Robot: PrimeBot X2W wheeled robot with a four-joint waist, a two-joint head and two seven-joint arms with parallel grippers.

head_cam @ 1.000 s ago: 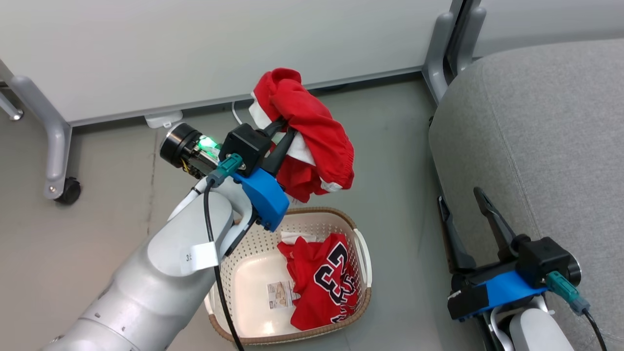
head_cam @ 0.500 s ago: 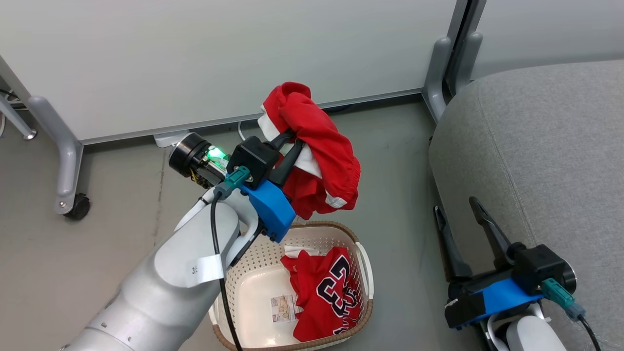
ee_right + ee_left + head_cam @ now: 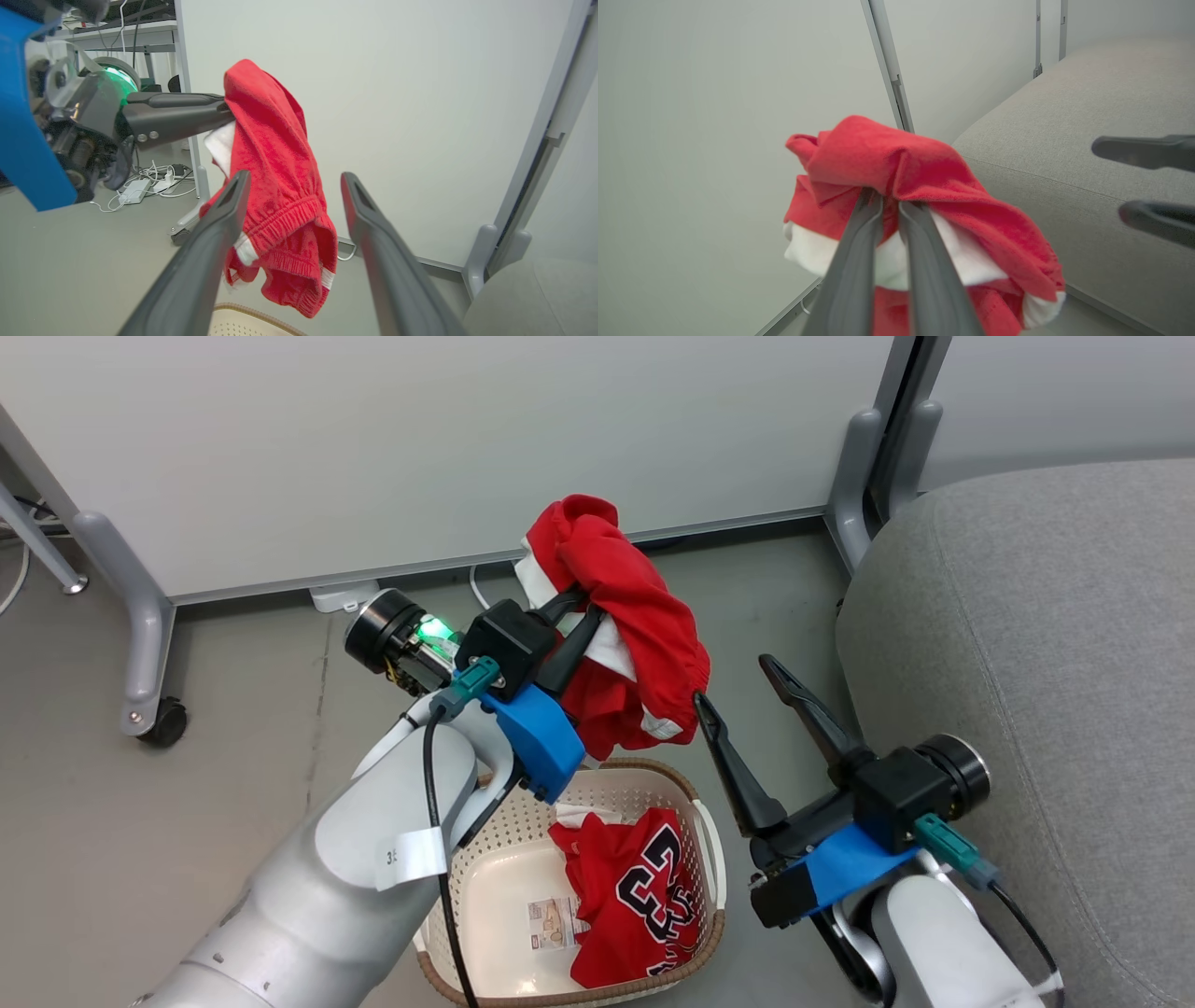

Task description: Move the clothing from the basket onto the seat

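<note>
My left gripper (image 3: pixel 581 611) is shut on the red shorts (image 3: pixel 630 607), which hang bunched in the air above the basket's far rim with white stripes showing. In the left wrist view the two fingers (image 3: pixel 859 252) pinch the shorts (image 3: pixel 901 158) near their top fold. The red "23" jersey (image 3: pixel 639 896) lies crumpled in the cream basket (image 3: pixel 495 887), next to a sticker. My right gripper (image 3: pixel 734 681) is open, just right of the hanging shorts; in its wrist view the shorts (image 3: pixel 275 154) hang between and beyond the spread fingers (image 3: pixel 210 242). The grey seat (image 3: pixel 1027 616) lies to the right.
A white partition panel runs along the back on grey legs; one leg ends in a castor (image 3: pixel 159 726), another leg (image 3: pixel 864 476) stands against the seat's corner. A power strip and cables (image 3: pixel 140 186) lie on the grey floor behind the left arm.
My right gripper has swung up and to the left, from beside the seat's edge to just right of the shorts. The left gripper still holds the shorts; the head camera has shifted a little.
</note>
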